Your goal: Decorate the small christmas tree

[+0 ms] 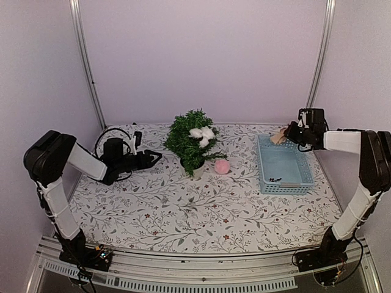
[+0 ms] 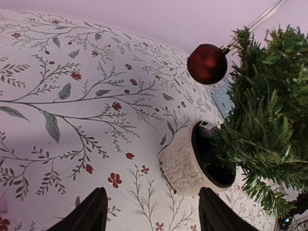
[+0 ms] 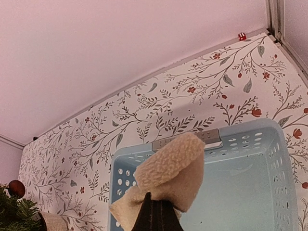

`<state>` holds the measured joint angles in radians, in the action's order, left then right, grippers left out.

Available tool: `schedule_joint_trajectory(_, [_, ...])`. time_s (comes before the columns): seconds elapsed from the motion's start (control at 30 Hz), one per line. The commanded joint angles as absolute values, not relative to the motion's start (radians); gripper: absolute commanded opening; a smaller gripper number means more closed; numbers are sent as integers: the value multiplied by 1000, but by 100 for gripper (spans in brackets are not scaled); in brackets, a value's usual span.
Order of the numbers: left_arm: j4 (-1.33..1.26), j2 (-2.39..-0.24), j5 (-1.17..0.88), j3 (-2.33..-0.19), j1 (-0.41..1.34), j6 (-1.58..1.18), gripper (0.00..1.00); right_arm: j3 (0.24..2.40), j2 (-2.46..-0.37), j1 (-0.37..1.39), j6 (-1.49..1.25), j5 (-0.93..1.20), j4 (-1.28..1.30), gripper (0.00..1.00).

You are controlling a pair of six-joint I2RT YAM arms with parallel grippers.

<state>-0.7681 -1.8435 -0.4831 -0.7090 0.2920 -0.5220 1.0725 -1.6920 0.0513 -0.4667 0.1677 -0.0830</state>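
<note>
The small christmas tree point(image 1: 190, 141) stands mid-table in a fleecy white pot point(image 1: 197, 170), with a white fluffy ornament point(image 1: 202, 134) on its top branches. In the left wrist view a dark red bauble point(image 2: 207, 63) hangs from a branch of the tree point(image 2: 267, 120) above the pot point(image 2: 190, 166). My left gripper point(image 1: 156, 157) lies low just left of the tree, open point(image 2: 154, 216), with nothing between its fingers. My right gripper point(image 1: 288, 135) hovers over the far end of the blue basket point(image 1: 282, 166), shut point(image 3: 150, 199) on a beige fleece piece point(image 3: 171, 166).
A pink pom-pom point(image 1: 222, 166) lies on the flowered tablecloth right of the pot. The basket point(image 3: 250, 187) holds a few small dark bits near its front. White walls with metal rails close the back and sides.
</note>
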Motion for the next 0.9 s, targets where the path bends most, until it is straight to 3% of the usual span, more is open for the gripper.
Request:
schedule_joint_trajectory(0.0, [-1018,-1963,-605,-732,296,-636,64,1053,-1632,51,-449,185,-83,0])
schedule_joint_trajectory(0.43, [-1210,-2181,-624,-851,385,-766,48,1029,-1590,50,-441,191,-76,0])
schedule_joint_trajectory(0.87, [-1292,-2253,-653,-875,431,-783,33,1024,-1592,51,-436,207,-86,0])
